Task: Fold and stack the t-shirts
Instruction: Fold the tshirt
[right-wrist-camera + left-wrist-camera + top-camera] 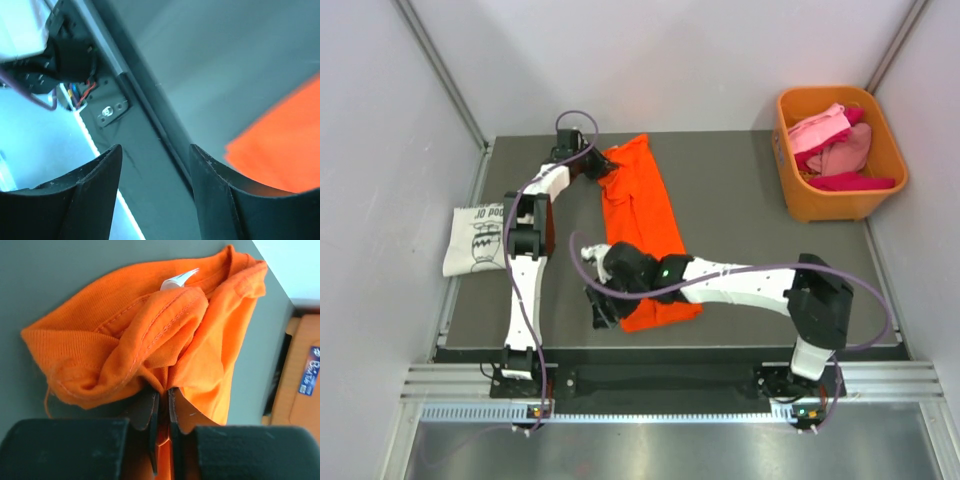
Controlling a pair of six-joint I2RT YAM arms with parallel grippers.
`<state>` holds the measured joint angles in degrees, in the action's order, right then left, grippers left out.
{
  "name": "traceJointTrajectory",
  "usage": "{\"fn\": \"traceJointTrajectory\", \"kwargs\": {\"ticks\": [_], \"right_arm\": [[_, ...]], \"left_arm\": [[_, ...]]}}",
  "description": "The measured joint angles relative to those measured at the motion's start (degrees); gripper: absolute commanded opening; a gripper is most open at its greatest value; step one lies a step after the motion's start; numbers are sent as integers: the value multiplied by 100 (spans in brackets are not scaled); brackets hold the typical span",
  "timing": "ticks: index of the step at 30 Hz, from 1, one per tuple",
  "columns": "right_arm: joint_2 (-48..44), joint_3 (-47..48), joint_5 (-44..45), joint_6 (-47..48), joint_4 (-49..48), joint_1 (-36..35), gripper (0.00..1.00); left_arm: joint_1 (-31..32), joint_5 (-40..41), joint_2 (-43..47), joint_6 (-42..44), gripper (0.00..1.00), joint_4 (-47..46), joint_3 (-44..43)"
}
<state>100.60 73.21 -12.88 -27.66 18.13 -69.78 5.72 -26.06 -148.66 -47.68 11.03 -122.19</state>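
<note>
Orange t-shirt point(640, 215), folded to a long strip, lies centred on the table point(760, 230). Left claw point(161, 395) pinches its collar end by the far edge; right claw point(155, 155) gapes empty beside the hem. Next, probably: grip the hem, fold crosswise.

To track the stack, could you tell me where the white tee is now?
In the top view, the white tee lies at the table's left edge, just left of the left arm, apart from the orange tee.
</note>
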Motion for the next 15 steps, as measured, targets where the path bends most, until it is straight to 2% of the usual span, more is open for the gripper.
{"fn": "traceJointTrajectory", "kwargs": {"ticks": [4,5,7,8,11,12,14,15], "right_arm": [[-435,-190,-313,24,35,955,55],[-588,-273,-372,46,35,1281,55],[-841,-378,-455,83,39,1880,55],[-946,-391,-531,111,37,2282,55],[-1012,-389,-713,205,7,3093,54],[-984,-387,-778,232,13,3342,54],[-866,-345,-905,284,35,3676,54],[-717,-249,-1014,310,70,3823,55]], "left_arm": [[-28,-210,0,31,19,-308,144],[-33,-225,0,39,29,-339,160],[-46,-284,2,50,38,-437,195],[-59,-319,9,46,48,-505,212],[-72,-404,153,11,60,-789,446],[-81,-428,216,-4,75,-852,553],[-114,-511,378,-22,79,-1045,778],[-129,-479,448,-4,85,-1049,855]]}}
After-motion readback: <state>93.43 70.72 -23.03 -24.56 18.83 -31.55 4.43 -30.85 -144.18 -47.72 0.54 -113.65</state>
